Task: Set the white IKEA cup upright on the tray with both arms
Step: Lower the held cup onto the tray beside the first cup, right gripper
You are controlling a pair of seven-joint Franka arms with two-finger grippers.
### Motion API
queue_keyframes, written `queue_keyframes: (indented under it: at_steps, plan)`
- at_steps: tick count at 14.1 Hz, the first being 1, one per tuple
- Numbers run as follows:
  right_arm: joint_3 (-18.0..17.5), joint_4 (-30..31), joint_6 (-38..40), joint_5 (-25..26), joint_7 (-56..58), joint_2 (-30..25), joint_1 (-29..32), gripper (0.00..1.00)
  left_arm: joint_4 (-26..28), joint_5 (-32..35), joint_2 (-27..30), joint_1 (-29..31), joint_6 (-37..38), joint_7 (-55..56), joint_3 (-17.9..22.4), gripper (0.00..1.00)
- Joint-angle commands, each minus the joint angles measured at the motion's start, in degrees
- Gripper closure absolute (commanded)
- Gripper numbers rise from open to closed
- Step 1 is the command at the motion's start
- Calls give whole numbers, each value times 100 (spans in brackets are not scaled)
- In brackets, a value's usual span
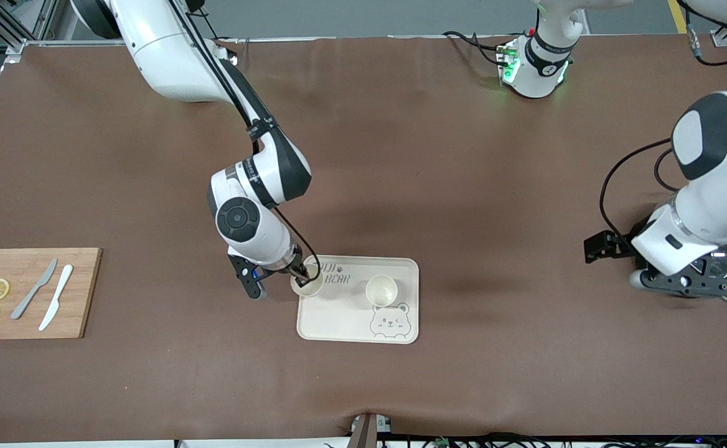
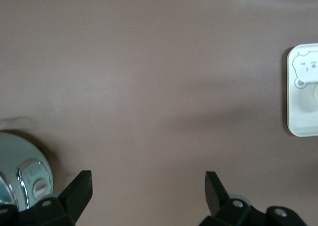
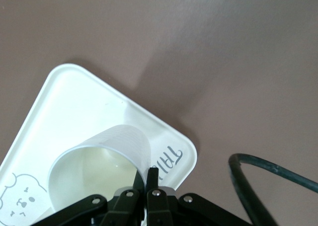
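Two white cups: one (image 1: 381, 290) stands upright alone on tray; the other cup (image 1: 307, 283), farther and toward the right arm's end, is pinched by its rim in the right gripper (image 1: 302, 274). Left gripper (image 2: 148, 191), spread wide and empty, moves over bare desk (image 1: 494, 186).

- You see 2 glossy white arms; the right arm (image 1: 257, 186) has black bands at its joints and a round dark grey cap with a ring pattern on its wrist.
- A thin black cable (image 1: 304, 246) loops along that arm down to its hand.
- The right gripper (image 3: 143, 179) is matt black, with silver screws in its linkage.
- The left arm (image 1: 709, 180) carries a large black oval panel with a pale grey patch, and a black cable curving off it.
- The left gripper (image 2: 148, 195) has 2 black wedge-shaped fingers (image 2: 79, 188) with silver screws at their bases.
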State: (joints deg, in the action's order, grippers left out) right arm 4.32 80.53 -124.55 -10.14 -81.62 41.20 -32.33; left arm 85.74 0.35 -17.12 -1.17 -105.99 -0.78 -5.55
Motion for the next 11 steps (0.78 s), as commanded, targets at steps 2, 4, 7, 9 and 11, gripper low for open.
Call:
queue_keyframes:
  at_steps: [2, 4, 7, 9, 11]
  plan:
    - [52, -187, -131, -102, -144, 283, -194, 100, 803, -210, 919, 178, -89, -71, -25, 0]
    - [52, -187, -183, -102, -144, 362, -212, 100, 908, -211, 1122, 187, 16, -80, -16, 0]
    - [52, -187, -254, -102, -144, 441, -247, 100, 1172, -211, 1456, 231, 25, -97, -16, 0]
    - [52, -187, -254, -102, -117, 442, -212, 86, 1322, -254, 1658, 231, 43, -150, -16, 0]
    - [52, -187, -237, -102, -74, 433, -195, 22, 1322, -342, 1729, 222, 183, -159, -16, 0]
